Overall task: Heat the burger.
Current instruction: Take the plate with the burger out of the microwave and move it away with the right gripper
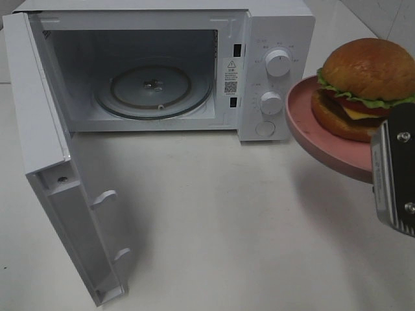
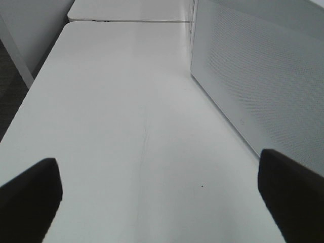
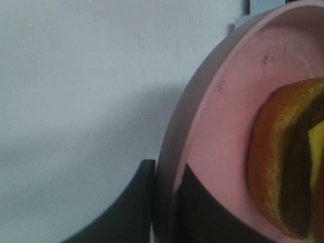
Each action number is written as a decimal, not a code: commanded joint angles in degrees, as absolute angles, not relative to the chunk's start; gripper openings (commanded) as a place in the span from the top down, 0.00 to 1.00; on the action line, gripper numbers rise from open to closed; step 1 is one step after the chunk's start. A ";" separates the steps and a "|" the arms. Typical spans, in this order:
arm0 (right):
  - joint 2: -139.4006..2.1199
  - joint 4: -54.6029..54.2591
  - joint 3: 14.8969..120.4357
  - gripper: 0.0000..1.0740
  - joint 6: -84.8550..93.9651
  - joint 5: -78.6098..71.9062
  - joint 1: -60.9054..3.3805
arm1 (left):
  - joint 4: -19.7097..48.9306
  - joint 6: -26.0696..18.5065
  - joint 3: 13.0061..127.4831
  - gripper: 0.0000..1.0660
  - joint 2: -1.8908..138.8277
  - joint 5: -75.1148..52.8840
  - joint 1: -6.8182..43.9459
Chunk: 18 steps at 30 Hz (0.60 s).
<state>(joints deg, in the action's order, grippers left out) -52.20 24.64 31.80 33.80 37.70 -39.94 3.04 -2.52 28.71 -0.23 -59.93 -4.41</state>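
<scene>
A white tabletop (image 2: 126,111) was seen under even light, a second white table (image 2: 126,10) butted against its far end. Dark floor (image 2: 7,76) was glimpsed beside it.

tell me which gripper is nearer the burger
Right. The right gripper has its jaws clamped on the rim of the pink plate carrying the burger. The left gripper hangs open over bare table beside the microwave.

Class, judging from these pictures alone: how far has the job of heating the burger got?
Done: the microwave door stands open, its turntable bare. In hand: the right gripper is shut on the rim of the pink plate, holding the burger raised beside the microwave. Left: plate inside, door shut, dials set. The left gripper is open and empty.
</scene>
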 commanded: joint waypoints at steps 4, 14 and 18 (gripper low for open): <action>-51.28 34.09 32.09 0.99 21.31 39.19 -39.59 | 3.21 -2.52 28.53 0.06 -1.43 -59.53 -4.07; -51.28 35.92 32.09 0.99 11.29 48.99 -39.59 | 3.21 -2.52 28.53 0.06 -1.43 -59.53 -4.07; -51.28 35.92 32.09 0.99 7.62 53.63 -39.59 | 3.21 -2.52 28.53 0.06 -1.43 -59.53 -4.07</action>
<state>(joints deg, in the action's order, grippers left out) -51.85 32.37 31.80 9.74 51.85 -39.94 3.04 -2.52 28.71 -0.23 -59.93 -4.41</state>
